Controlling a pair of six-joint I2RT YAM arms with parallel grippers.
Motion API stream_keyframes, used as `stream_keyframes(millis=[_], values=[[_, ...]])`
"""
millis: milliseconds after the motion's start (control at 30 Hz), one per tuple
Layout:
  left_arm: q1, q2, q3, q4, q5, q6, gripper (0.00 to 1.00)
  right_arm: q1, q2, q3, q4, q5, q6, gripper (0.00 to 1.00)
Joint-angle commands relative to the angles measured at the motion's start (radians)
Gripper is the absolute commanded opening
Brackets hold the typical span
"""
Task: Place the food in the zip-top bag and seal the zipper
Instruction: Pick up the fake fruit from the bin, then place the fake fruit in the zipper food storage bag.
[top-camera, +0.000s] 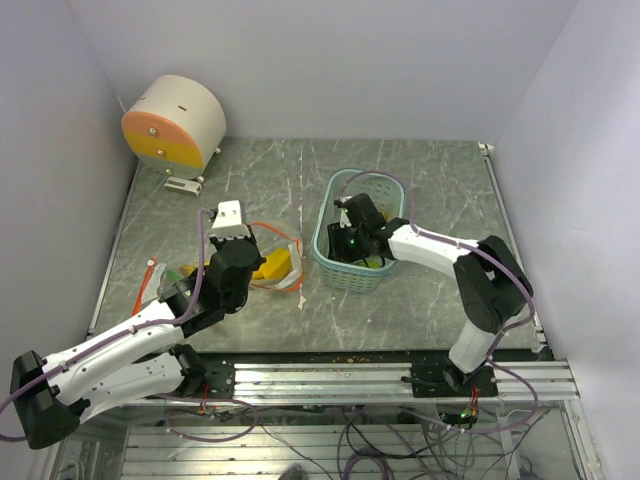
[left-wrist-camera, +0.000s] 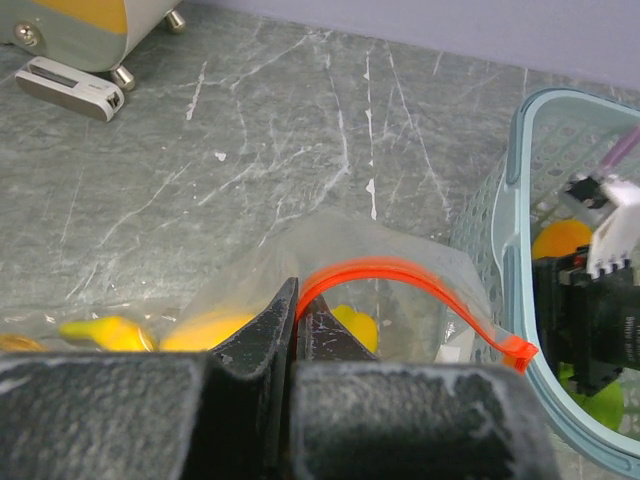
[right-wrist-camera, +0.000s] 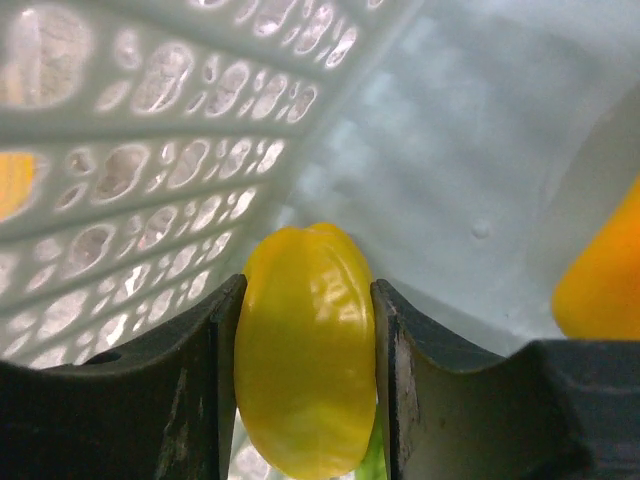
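Your left gripper (left-wrist-camera: 297, 303) was pinched tight on the zipper (left-wrist-camera: 400, 268), with no gap between the jaws. The red-orange strip arched up from the pinch and ran off to the right. The zip-top bag (left-wrist-camera: 425, 300) lay on the grey marbled table (top-camera: 430, 190), just beside the teal basket (top-camera: 347, 278), with its mouth lifted. You could see yellow food (left-wrist-camera: 105, 332) through the clear film, lying inside the bag.

Your right gripper (right-wrist-camera: 307, 290) was down inside the basket, clamped around a glossy yellow ribbed piece (right-wrist-camera: 305, 380), with one finger pressed to each flank. An orange-yellow piece (right-wrist-camera: 605, 270) lay just to its right. The left wrist view showed a round orange piece (left-wrist-camera: 562, 238) and a bit of green (left-wrist-camera: 592, 400) in the basket too.

At the far left of the table stood a cream drum (top-camera: 185, 120) with an orange and yellow face, and a small white device (top-camera: 183, 183) lay in front of it. Any lettering on either was too small to tell.
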Motion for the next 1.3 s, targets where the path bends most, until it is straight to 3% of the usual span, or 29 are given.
stream_keyframes(millis=[0, 233, 367, 500, 600, 800, 1000, 1100, 1200, 1233, 1267], values=[[0.004, -0.006, 0.006, 0.002, -0.020, -0.002, 0.07, -0.008, -0.143, 0.038, -0.044, 0.089, 0.008, 0.29], [0.004, 0.006, 0.003, 0.015, -0.012, -0.006, 0.07, -0.008, -0.368, 0.052, -0.060, 0.225, -0.002, 0.28], [0.005, 0.020, 0.003, 0.025, -0.009, -0.009, 0.07, 0.021, -0.463, 0.058, -0.004, 0.046, -0.012, 0.28], [0.004, 0.031, 0.010, 0.025, -0.005, -0.010, 0.07, 0.188, -0.510, 0.023, 0.101, -0.004, -0.049, 0.28], [0.005, 0.038, 0.016, 0.023, -0.002, -0.012, 0.07, 0.291, -0.500, -0.004, 0.178, -0.038, -0.042, 0.29], [0.005, 0.038, 0.025, 0.020, 0.006, -0.015, 0.07, 0.324, -0.393, -0.002, 0.274, -0.072, 0.014, 0.29], [0.004, 0.045, 0.031, 0.019, 0.017, -0.017, 0.07, 0.342, -0.267, 0.020, 0.398, 0.064, 0.051, 0.32], [0.003, 0.048, 0.042, 0.012, 0.024, -0.015, 0.07, 0.352, -0.207, 0.057, 0.392, 0.115, 0.055, 0.45], [0.004, 0.045, 0.044, 0.006, 0.020, -0.012, 0.07, 0.373, -0.219, 0.057, 0.403, 0.166, 0.040, 0.89], [0.005, 0.044, 0.040, 0.009, 0.017, -0.010, 0.07, 0.383, -0.225, 0.060, 0.389, 0.181, 0.032, 0.99], [0.004, 0.041, 0.036, 0.016, 0.018, -0.009, 0.07, 0.385, -0.231, 0.066, 0.370, 0.192, 0.025, 1.00]])
